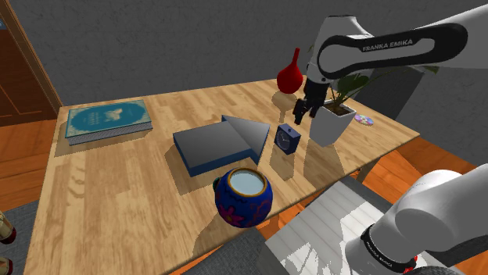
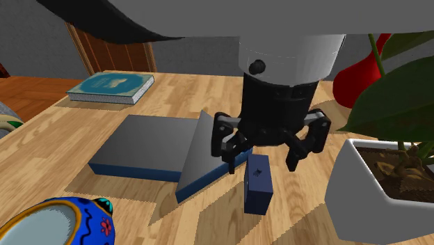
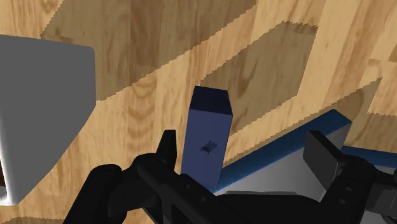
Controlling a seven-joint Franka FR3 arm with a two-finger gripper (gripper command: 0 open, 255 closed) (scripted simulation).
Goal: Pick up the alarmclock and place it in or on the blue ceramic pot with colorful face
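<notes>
fingers (image 2: 233,147): hanging open just over alarm clock (image 2: 257,184), gripping nothing
alarm clock: standing on tabletop (image 1: 117,187)
blue pot (image 1: 244,198): sitting apart from it

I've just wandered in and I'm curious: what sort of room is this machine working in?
Probably a living room or study in a home. A wooden table carries a book, a potted plant and a red vase, all ordinary household things.
</notes>
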